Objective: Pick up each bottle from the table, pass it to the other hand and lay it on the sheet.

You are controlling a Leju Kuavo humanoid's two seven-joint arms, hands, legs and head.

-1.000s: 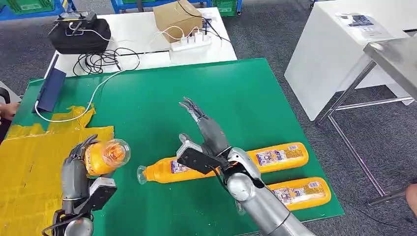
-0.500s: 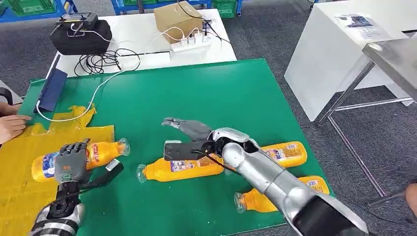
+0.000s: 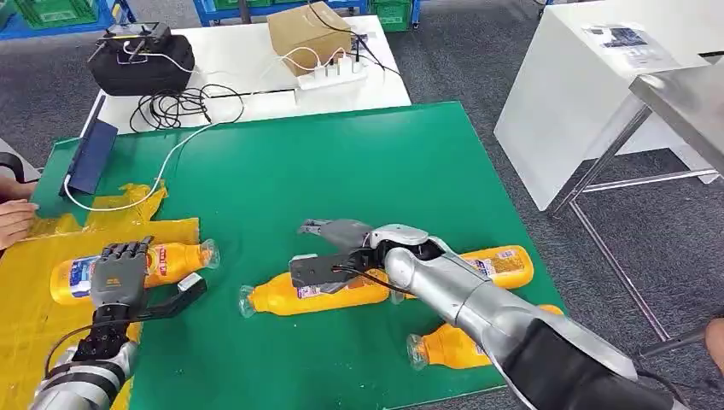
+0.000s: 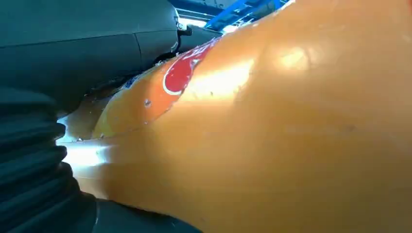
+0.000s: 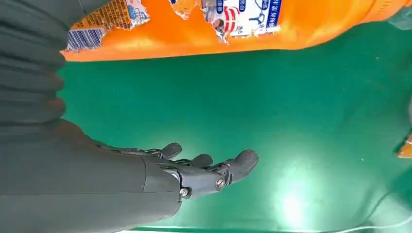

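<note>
Your left hand (image 3: 117, 275) grips an orange bottle (image 3: 128, 266) lying on the yellow sheet (image 3: 34, 316) at lower left, so releasing carelessly may roll it off, while your empty right hand (image 3: 333, 243), fingers apart, hovers mid-frame over the next bottle (image 3: 312, 293).

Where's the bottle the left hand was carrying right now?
In the head view, the bottle lies on its side on the yellow sheet at the left, under the left hand.

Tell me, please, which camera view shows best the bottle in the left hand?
The head view: most of the bottle lies on the yellow sheet under the left hand. The left wrist view gives an orange close-up; the right wrist view shows another bottle.
</note>
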